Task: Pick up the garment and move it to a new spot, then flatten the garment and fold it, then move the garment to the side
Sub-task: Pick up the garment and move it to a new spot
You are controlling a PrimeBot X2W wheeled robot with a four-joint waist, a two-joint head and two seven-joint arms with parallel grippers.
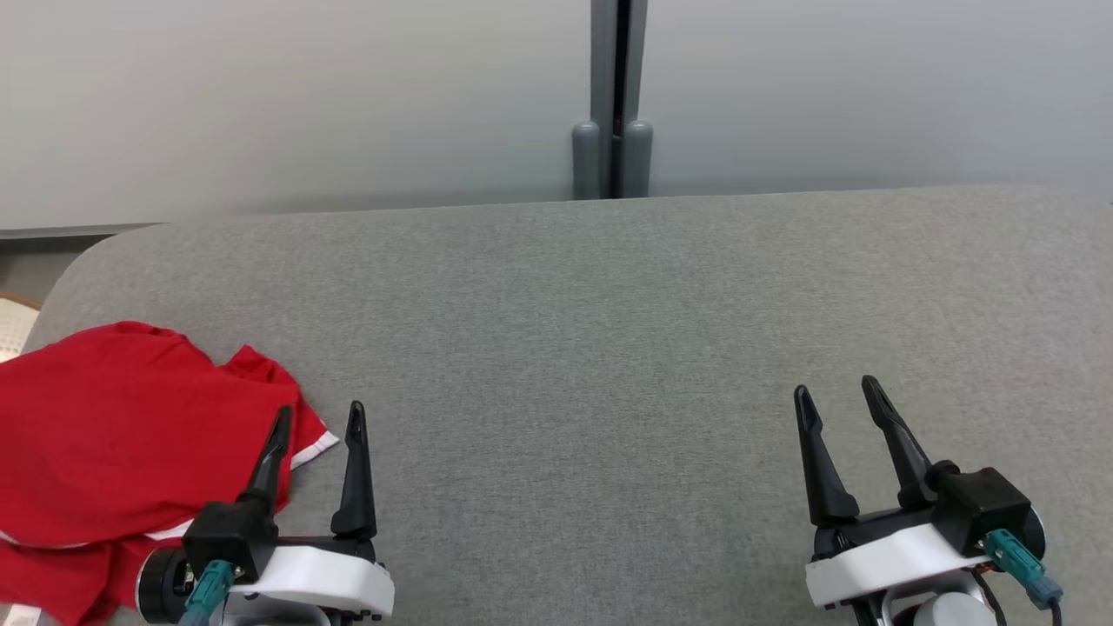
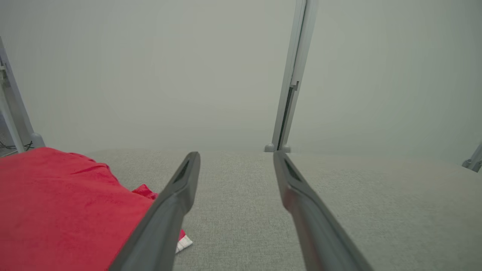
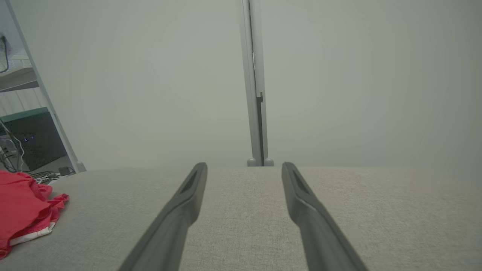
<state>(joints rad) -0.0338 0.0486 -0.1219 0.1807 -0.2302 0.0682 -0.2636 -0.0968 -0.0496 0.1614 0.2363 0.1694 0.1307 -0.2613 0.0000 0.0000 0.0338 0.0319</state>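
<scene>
Seen from the robot's head, both arms reach forward low over a grey fabric-covered tabletop (image 1: 609,348), their long dark fingers pointing away from the robot towards a pale wall.

The left gripper (image 1: 319,409) sits at the lower left, its white wrist housing level and its fingers nearly straight ahead. Its jaws are spread wide and hold nothing. The outer finger crosses in front of the garment's near edge; it hangs above the cloth without touching it.

The right gripper (image 1: 835,387) sits at the lower right, well apart from the left, rolled slightly so that its fingers lean to the left. Its jaws are also spread wide and empty, with bare grey fabric under and between them.

The garment (image 1: 113,426) is bright red with a narrow white trim (image 1: 315,450) along one edge. It lies rumpled and loosely bunched at the tabletop's left end, by the rounded corner, running out of view at the left and bottom. In the right wrist view it shows as a crumpled heap far off to the left.

A grey post (image 1: 613,104) stands behind the tabletop's far edge.
</scene>
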